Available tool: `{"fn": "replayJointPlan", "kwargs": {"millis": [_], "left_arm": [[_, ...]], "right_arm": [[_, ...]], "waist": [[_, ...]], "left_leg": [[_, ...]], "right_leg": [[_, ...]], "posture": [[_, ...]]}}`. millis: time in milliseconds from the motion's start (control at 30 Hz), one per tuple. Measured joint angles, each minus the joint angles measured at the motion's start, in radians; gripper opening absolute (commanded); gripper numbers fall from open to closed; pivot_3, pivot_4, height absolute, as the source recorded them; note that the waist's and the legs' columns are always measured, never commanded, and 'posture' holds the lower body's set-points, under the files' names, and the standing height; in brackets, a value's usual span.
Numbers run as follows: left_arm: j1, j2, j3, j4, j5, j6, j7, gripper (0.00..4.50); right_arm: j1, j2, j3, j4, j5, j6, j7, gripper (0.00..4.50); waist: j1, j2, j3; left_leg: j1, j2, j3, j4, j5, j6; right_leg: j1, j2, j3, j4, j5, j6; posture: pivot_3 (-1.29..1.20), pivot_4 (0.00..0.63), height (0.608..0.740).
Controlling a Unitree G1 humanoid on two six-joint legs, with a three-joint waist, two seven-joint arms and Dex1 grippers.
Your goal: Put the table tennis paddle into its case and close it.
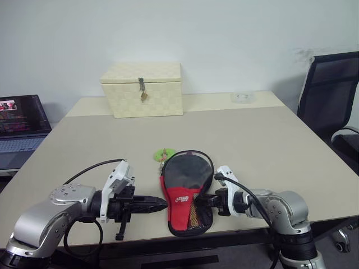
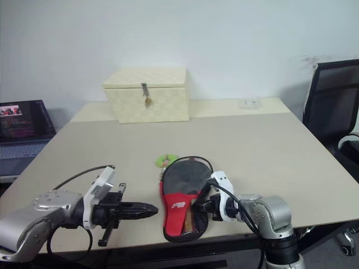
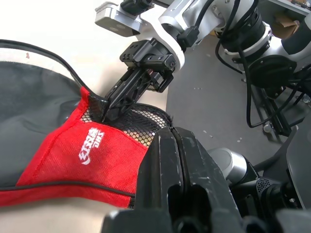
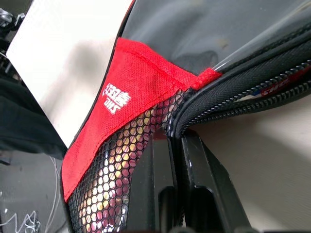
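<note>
**Case at the counter's near edge, both grippers beside it**

I see the case point(image 1: 185, 190) lying flat; whether the paddle is inside I cannot tell. My right gripper point(image 1: 205, 200) has its fingers clamped on the case's zip edge. My left gripper point(image 1: 160, 207) has its fingers together, just beside the red panel. A cream box point(image 1: 143, 89) stands latched on the counter point(image 1: 252, 140); an office chair point(image 1: 331, 95) stands to my right.

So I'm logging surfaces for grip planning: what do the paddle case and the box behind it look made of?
The case looks like soft fabric and plastic: a smooth, shiny dark grey panel, a red woven panel with a white printed logo, open mesh, a zip along its edge. The box looks like cream woven strips, perhaps wicker or plastic, with a small metal latch.
</note>
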Motion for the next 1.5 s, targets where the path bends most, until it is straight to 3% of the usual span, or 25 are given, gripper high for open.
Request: {"fn": "replayJointPlan", "kwargs": {"millis": [200,400,533,833,933,1100,1200,1333,1500], "left_arm": [[0.0,0.002,0.0,0.0,0.001,-0.001,0.0,0.0],[0.008,0.003,0.0,0.0,0.001,-0.003,0.002,0.0],[0.02,0.003,0.002,0.0,0.002,-0.006,0.008,0.0],[0.021,0.001,0.022,0.007,0.003,-0.022,0.078,0.0],[0.009,0.0,0.023,0.03,0.004,-0.022,0.098,0.0],[-0.071,-0.05,0.026,0.141,0.079,-0.071,0.221,0.0],[-0.121,-0.087,0.021,0.224,0.181,-0.129,0.324,0.56],[-0.203,-0.143,0.002,0.337,0.277,-0.152,0.442,1.98],[-0.345,-0.208,-0.052,0.557,0.395,-0.205,0.522,3.79]], "right_arm": [[0.01,0.087,-0.028,0.007,0.0,0.001,-0.071,0.04],[0.023,0.071,-0.024,0.003,0.007,0.0,-0.084,0.04],[0.049,0.02,-0.019,-0.028,0.032,0.008,-0.076,1.07],[0.035,-0.253,0.084,-0.225,0.101,-0.033,0.04,4.25],[-0.017,-0.3,0.086,-0.235,0.138,-0.094,0.108,4.45],[-0.148,-0.206,0.095,-0.085,0.125,-0.257,0.121,4.45],[-0.188,-0.148,0.137,0.044,0.056,-0.348,0.081,4.5],[-0.212,-0.085,0.181,0.204,-0.026,-0.434,0.027,4.5],[-0.22,-0.061,0.191,0.235,-0.059,-0.47,0.017,4.5]], "waist": [[-0.001,0.0,0.0],[-0.001,0.0,0.0],[0.001,0.0,0.0],[0.001,-0.001,0.0],[0.001,-0.002,0.001],[0.002,-0.004,0.001],[0.003,-0.005,0.0],[0.006,-0.005,0.0],[0.015,-0.005,0.0]], "left_leg": [[-0.001,0.001,0.003,0.0,0.0,0.0],[-0.001,0.001,0.004,0.0,0.0,0.0],[-0.002,0.0,0.004,0.0,0.0,0.0],[-0.003,0.0,0.004,0.0,0.0,0.0],[-0.002,0.0,0.004,0.0,0.0,0.0],[-0.002,0.0,0.004,0.0,0.0,0.0],[-0.004,0.0,0.004,0.0,0.0,0.0],[-0.008,0.0,0.002,0.001,0.0,0.0],[-0.012,-0.002,-0.001,0.003,0.0,0.0]], "right_leg": [[-0.003,0.0,0.002,0.0,0.0,0.0],[-0.003,0.0,0.003,0.0,0.0,0.0],[-0.003,0.0,0.003,-0.001,0.0,0.0],[-0.004,0.0,0.003,-0.001,0.0,0.001],[-0.004,0.0,0.003,-0.001,0.0,0.001],[-0.004,0.001,0.003,-0.001,0.0,0.001],[-0.004,0.0,0.003,-0.001,0.0,0.001],[-0.007,-0.002,0.001,-0.001,0.003,-0.002],[-0.009,-0.005,-0.003,0.0,0.004,-0.001]], "posture": [[0.0,0.15,0.74],[0.0,0.15,0.74],[0.0,0.15,0.74],[0.0,0.15,0.74],[0.0,0.15,0.74],[0.0,0.15,0.74],[0.0,0.15,0.74],[0.0,0.15,0.74],[0.0,0.15,0.74]]}}
